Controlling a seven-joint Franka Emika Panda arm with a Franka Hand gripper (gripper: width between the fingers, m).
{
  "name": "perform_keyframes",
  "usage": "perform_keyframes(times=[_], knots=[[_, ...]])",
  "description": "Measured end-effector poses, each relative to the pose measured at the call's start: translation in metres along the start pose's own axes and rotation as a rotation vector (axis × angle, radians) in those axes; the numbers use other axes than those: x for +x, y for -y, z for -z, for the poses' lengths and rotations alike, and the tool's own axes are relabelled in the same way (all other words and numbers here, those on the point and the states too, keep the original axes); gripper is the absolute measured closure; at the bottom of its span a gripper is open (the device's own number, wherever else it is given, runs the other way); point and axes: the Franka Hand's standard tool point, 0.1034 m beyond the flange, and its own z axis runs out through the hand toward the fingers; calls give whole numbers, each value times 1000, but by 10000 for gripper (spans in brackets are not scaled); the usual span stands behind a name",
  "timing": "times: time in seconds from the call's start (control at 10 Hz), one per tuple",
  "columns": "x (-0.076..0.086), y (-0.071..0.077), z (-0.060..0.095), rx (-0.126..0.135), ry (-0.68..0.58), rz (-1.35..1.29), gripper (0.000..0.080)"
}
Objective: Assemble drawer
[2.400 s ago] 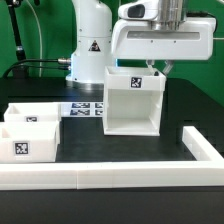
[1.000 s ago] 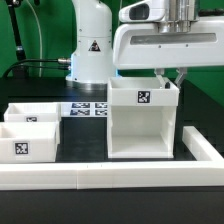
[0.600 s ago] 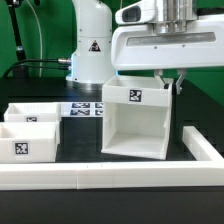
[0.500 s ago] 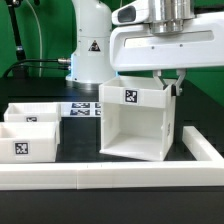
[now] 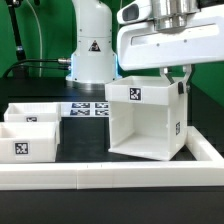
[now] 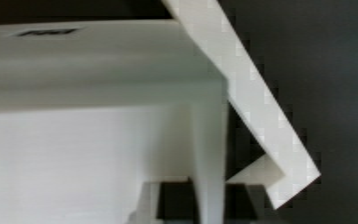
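Black table [image 5: 85, 145], green backdrop, arm's base behind.

The housing [image 5: 140, 125] sits right of centre in the exterior view. Its open front faces the camera and a tag [image 5: 133, 95] is on the front band above the opening. It looks skewed, with the bottom edge running at a slant. I can't tell if its base is flat on the table or just off it.

My gripper [image 5: 177, 84] comes down from above, narrow, pinching the top of the housing's wall on the exterior view's right. The wrist view is blurred. It shows only housing [image 6: 87, 70] panels and a wall edge close up, with both dark fingertips at the bottom.

The rear tray [image 5: 30, 112] and front tray [image 5: 25, 140] lie one behind the other at the exterior view's left, well apart from the housing and untouched. The marker board [image 5: 88, 108] lies flat behind, between trays and housing. The wall strip [image 5: 110, 177] runs along the front and up the exterior view's right, near the housing's lower corner.

My read is that the step is positioning the housing, and the trays are not yet in.

To do it well:
- The hold is off-centre on one wall, so the housing can swing. I'd move slowly with a firm pinch.
- I'd square it to the strip corner and set the base fully flat before letting go.
- I shouldn't knock the strip with the lower corner.
- The open front should stay unobstructed so a tray can slide in.
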Motion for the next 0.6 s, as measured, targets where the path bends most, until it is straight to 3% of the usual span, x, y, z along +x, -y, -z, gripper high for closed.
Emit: perform_keyframes(times=[0.4,0.6], knots=[[22,1,-3,50,-13,-339,750],[20,4,-1,62,-5,-409,748]])
